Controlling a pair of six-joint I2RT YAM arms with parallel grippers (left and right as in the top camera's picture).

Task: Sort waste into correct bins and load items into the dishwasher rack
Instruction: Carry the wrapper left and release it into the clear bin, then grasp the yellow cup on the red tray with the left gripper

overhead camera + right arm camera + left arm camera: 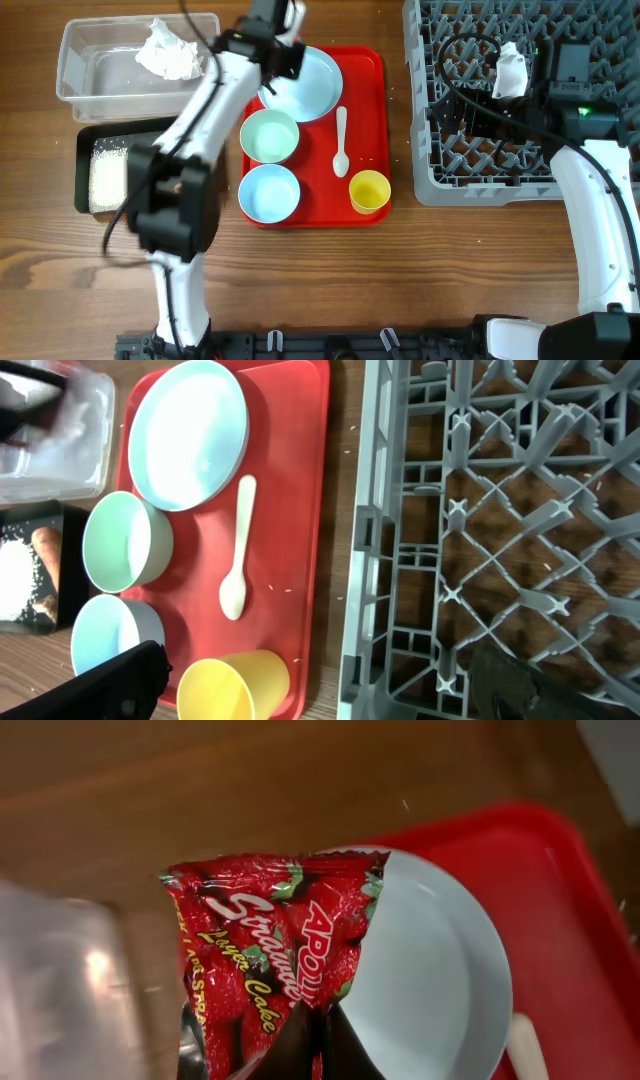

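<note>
My left gripper is shut on the red snack wrapper and holds it above the left rim of the light blue plate, next to the clear tub. The crumpled napkin lies in that tub. The black tray holds rice and the carrot. The green bowl, blue bowl, spoon and yellow cup sit on the red tray. My right gripper is open and empty above the left edge of the grey rack.
The rack fills the right back of the table. The left arm stretches over the black tray towards the plate. Bare wood lies along the front edge. A cable loops over the rack.
</note>
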